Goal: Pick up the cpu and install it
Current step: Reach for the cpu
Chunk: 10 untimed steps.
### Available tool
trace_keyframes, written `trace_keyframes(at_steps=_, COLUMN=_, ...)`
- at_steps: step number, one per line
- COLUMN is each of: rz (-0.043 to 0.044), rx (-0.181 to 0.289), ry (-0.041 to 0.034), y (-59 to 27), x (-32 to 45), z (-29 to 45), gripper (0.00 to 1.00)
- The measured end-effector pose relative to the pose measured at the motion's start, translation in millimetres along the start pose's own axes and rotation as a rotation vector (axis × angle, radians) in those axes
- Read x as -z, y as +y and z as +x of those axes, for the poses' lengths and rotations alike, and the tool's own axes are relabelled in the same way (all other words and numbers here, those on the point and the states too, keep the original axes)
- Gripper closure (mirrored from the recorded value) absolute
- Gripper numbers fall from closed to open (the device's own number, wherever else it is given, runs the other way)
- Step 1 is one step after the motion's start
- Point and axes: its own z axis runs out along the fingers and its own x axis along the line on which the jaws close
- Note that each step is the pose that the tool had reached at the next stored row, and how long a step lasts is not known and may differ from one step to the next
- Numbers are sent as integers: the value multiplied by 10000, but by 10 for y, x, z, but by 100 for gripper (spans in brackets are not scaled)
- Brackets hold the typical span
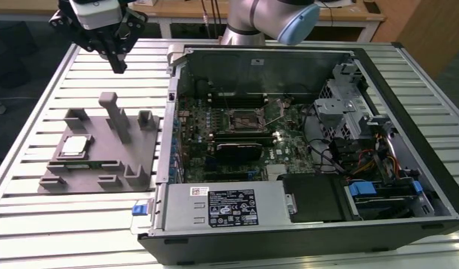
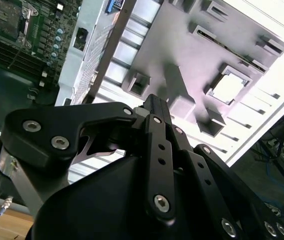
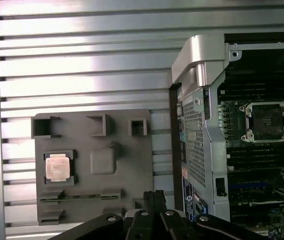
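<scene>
The cpu (image 1: 74,145) is a small square chip with a pale silver lid, lying flat in a square pocket of a grey holder block (image 1: 132,162) on the slatted table, on the exterior view's left. It shows in both wrist views, cpu (image 2: 229,87) and cpu (image 3: 57,166). My gripper (image 1: 120,68) hangs high above the table, beyond the holder block and apart from the chip, fingers shut with nothing between them. The gripper (image 3: 154,196) points down towards the block's edge. The open socket (image 1: 244,119) on the motherboard, socket (image 3: 267,120), stands bare with its latch frame lifted.
An open computer case (image 1: 379,73) lies on its side at the exterior view's right, with motherboard, cables, drive bays and a power supply (image 1: 229,204). The holder block has a tall grey post (image 1: 113,115) and several raised pockets. The case's metal wall (image 3: 202,65) rises beside the block.
</scene>
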Motion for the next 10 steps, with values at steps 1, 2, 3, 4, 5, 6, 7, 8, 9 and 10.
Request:
trace_keyframes(at_steps=1, rz=-1, rx=0, ry=0, y=-1, x=0, z=13, gripper=89)
trace_keyframes(at_steps=2, rz=0, rx=0, ry=-1, y=-2, x=0, z=27, gripper=89)
trace_keyframes(at_steps=3, rz=-1, rx=0, ry=-1, y=-3, x=-1, z=42, gripper=89)
trace_keyframes(at_steps=4, rz=0, rx=1, ry=-1, y=-5, x=-1, z=59, gripper=89)
trace_keyframes(at_steps=5, rz=0, rx=0, ry=-2, y=-6, x=-1, z=77, gripper=89)
trace_keyframes(at_steps=6, rz=0, rx=1, ry=-2, y=-8, x=-3, z=98, gripper=89)
trace_keyframes(at_steps=7, rz=0, rx=1, ry=-4, y=-9, x=-6, z=119, gripper=89)
trace_keyframes(at_steps=8, rz=0, rx=1, ry=-5, y=-11, x=-10, z=140, gripper=89)
trace_keyframes(at_steps=9, rz=0, rx=0, ry=-5, y=-13, x=-16, z=161, gripper=89)
trace_keyframes(at_steps=10, rz=-1, rx=0, ry=-6, y=-15, x=-24, z=182, gripper=89)
